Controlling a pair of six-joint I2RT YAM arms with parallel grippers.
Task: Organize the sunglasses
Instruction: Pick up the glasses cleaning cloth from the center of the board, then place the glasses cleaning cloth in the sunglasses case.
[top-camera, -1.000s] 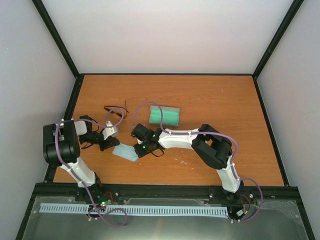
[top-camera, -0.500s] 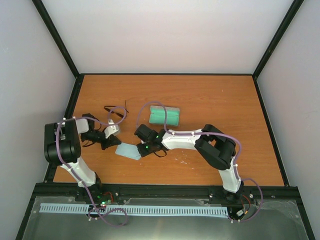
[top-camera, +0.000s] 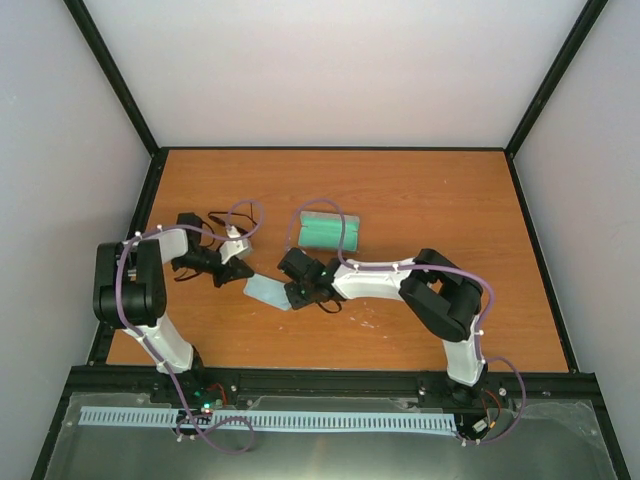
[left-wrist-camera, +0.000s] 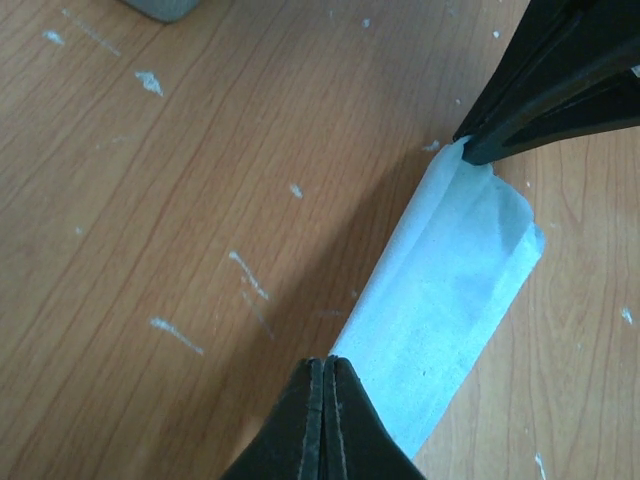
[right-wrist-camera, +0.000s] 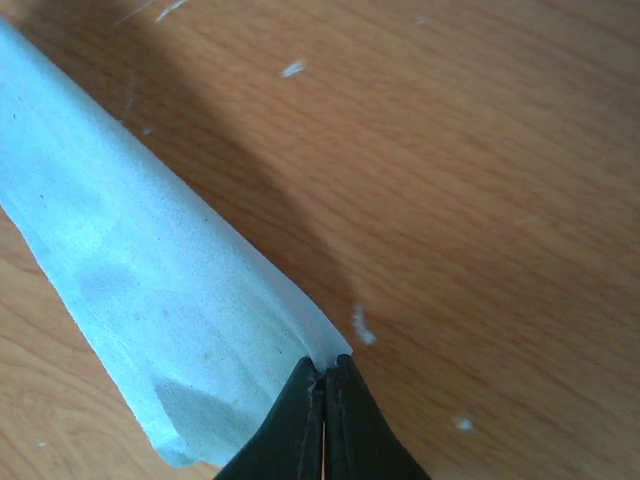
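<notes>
With left gripper (left-wrist-camera: 325, 362) and right gripper (right-wrist-camera: 325, 364) each pinched shut on an end of the blue cloth (top-camera: 268, 292), the sunglasses (top-camera: 216, 217) lie beyond the left wrist, partly hidden — light, thin, probably fragile, best gripped at the frame front.

no readable text, labels, brands or numbers on any surface, in any view

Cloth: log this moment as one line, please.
left hand: shut on cloth | right hand: shut on cloth's opposite end | cloth: spanning between both hands | case: open, apart from both hands
</notes>
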